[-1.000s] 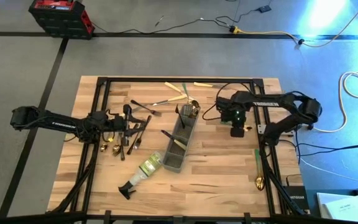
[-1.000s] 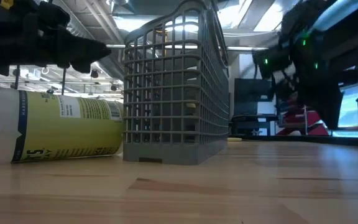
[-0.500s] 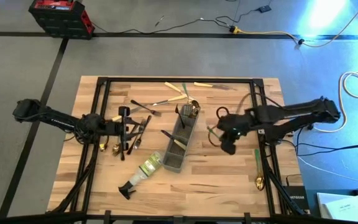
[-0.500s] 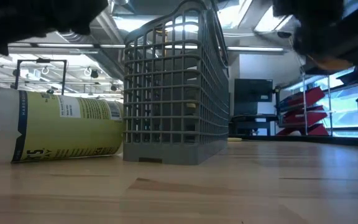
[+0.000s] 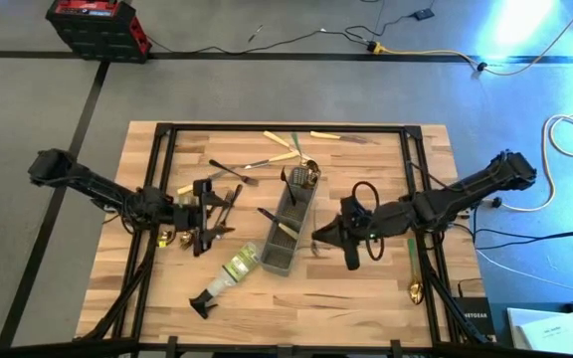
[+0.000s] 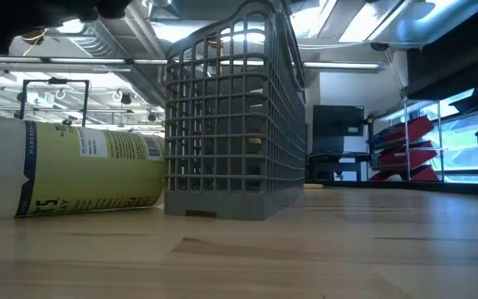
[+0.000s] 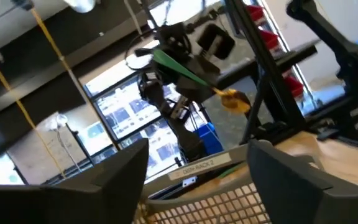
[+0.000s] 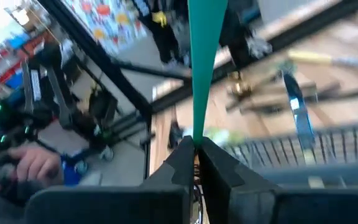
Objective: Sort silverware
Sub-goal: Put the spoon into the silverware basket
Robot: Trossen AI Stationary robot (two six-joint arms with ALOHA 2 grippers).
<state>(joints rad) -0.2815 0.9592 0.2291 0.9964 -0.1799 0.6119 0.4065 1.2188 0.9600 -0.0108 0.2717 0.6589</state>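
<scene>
right gripper (image 5: 328,239) clenched on green-handled utensil (image 8: 201,68) right of caddy (image 5: 288,227) | left gripper (image 5: 210,214) fingers released above silverware pile (image 5: 217,204) | risk: thin handle pivots in grip; tip snags caddy rim

two dark jointed arms, black cable loops

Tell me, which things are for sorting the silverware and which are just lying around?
For the job: loose silverware; green-handled piece in the right hand; grey caddy, some pieces already inside.
Just lying about: spray bottle; red box; yellow cable.
</scene>
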